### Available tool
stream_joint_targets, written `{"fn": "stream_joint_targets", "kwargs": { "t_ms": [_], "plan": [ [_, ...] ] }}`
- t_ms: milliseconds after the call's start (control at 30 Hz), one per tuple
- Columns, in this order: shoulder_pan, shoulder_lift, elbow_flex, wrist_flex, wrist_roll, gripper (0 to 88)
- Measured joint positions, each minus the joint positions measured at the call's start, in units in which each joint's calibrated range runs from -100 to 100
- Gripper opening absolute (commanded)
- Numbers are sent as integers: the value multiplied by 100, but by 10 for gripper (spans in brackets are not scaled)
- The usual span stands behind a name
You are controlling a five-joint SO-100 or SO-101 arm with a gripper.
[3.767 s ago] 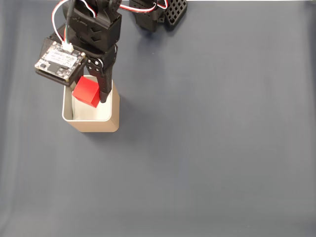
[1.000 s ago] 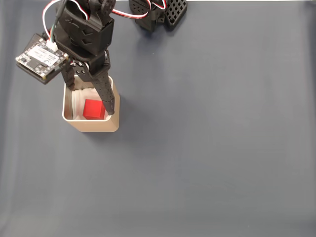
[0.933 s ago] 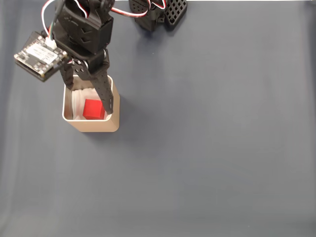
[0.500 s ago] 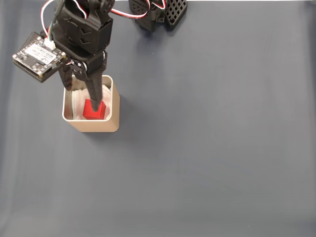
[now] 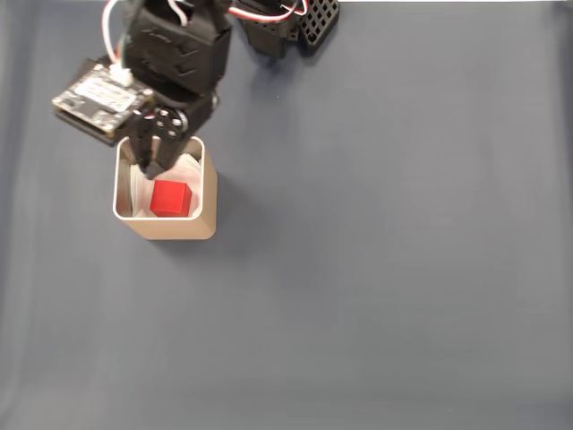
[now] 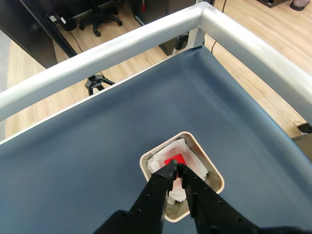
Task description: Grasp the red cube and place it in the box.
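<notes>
Small bright red matte cube lying on white paper lining at the bottom of the square tan-gold metal tin with rounded corners, resting flat and touched by nothing in the fixed view. Black two-finger gripper poised above the tin's far rim, jaws drawn together to a narrow slit and empty. From the wrist view, closed fingertips pointing down at the tin, a patch of red showing on the crumpled white paper just past them. Black circuit board riding on the side of the arm's black housing, red and white wires looping up from it. Dark blue cloth-covered table bare around the tin; rounded silver rail along the table's edge and wooden floor beyond in the wrist view.

Placement judged complete: cube inside the box, released, sitting apart from the fingers. Nothing apparently left but lifting the arm clear of the tin without catching the rim or the paper lining
</notes>
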Motion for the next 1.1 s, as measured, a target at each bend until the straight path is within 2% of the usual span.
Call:
{"fn": "stream_joint_targets", "kwargs": {
  "t_ms": [400, 1100],
  "plan": [
    [-1473, -829, 674, -32, -107, 1],
    [-2037, -3148, 4271, -1137, 142, 1]
  ]
}}
